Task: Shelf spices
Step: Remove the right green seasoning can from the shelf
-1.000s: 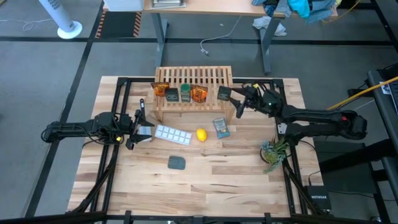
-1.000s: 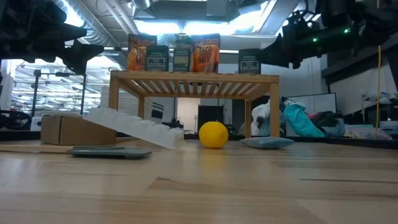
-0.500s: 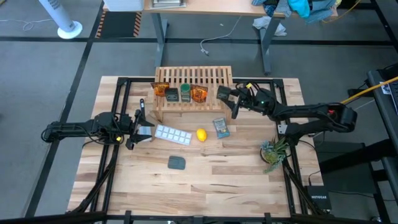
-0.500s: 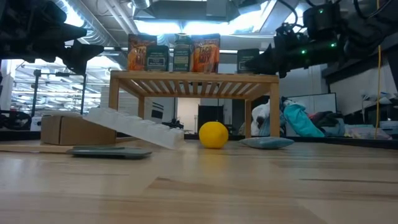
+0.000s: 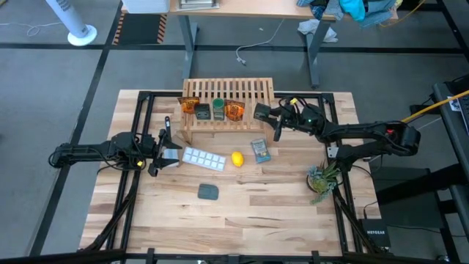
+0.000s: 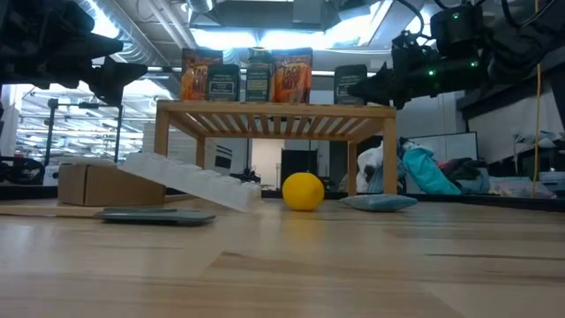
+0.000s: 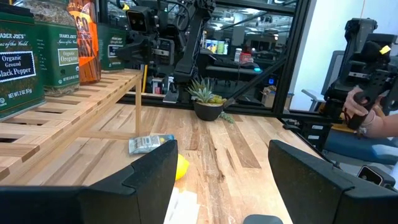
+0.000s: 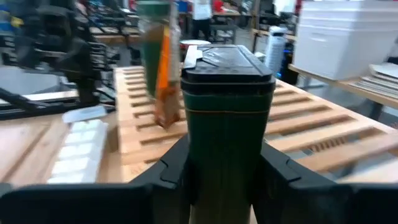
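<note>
Dark green and square, a spice box [image 8: 227,118] stands upright between the two fingers [image 8: 171,171] of the right pincer [image 5: 272,121], which presses on both its sides at the right end of the shelf [image 5: 227,94]. In the low view the same box [image 6: 350,87] sits on the shelf top with the right pincer [image 6: 381,86] at its side. Four more spices stand in a row toward the shelf's left end: an orange-brown packet [image 5: 190,105], a second dark box [image 5: 202,111], a jar with green lid [image 5: 218,111] and another orange-brown packet [image 5: 234,111]. The gripped box stands apart from that row.

Near the surface's left edge, the left pincer [image 5: 163,146] hangs with its fingers parted around nothing, its tip just beside a white ice-cube tray [image 5: 204,158]. In front of the shelf, on the wooden surface [image 5: 242,213], lie a yellow lemon [image 5: 237,158] and a blue-grey flat packet [image 5: 259,150], with a dark grey pad [image 5: 208,191] nearer the front edge. A small potted plant [image 5: 322,180] stands by the right edge.

Beyond the far edge are grey floor, a desk on metal legs [image 5: 249,11] and a white fan base [image 5: 80,34]. In the left wrist view, a person's hand [image 7: 364,102] shows in the room.

From above, the arm hides the fingers' contact with the gripped box. The box labels cannot be read from above.
</note>
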{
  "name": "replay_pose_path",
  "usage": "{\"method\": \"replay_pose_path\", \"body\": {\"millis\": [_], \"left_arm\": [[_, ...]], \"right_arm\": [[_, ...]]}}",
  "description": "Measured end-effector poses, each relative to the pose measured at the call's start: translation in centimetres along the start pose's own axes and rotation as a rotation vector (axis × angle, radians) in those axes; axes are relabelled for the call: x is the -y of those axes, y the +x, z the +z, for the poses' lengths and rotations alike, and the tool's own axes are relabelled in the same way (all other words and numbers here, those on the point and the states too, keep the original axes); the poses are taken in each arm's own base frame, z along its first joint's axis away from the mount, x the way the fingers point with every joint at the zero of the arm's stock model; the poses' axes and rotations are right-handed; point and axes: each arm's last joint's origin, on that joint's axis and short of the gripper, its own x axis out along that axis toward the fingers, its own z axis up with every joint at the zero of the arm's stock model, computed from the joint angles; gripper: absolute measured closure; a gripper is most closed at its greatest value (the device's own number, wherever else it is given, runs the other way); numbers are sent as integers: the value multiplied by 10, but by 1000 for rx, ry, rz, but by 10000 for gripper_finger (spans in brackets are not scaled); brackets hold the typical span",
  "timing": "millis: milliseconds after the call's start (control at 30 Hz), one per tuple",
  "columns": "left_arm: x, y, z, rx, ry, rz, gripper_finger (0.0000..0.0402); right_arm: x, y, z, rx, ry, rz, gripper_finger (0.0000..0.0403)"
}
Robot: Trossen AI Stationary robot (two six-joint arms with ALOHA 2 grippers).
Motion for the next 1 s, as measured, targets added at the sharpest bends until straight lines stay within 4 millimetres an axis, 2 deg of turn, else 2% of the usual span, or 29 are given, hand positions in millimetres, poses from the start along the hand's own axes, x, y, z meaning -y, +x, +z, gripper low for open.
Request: {"method": "replay_pose_path", "body": {"millis": [267, 733, 867, 1000], "left_arm": [[0, 0, 0, 0, 0, 0, 157], [0, 0, 0, 0, 0, 0, 157], [0, 0, 0, 4, 10, 3, 157], [0, 0, 5, 49, 20, 19, 157]], "right_arm": [[-5, -6, 17, 113, 52, 169, 288], [-18, -35, 47, 180, 154, 536, 288], [-30, -41, 51, 169, 180, 618, 288], [-49, -46, 53, 152, 189, 715, 288]]}}
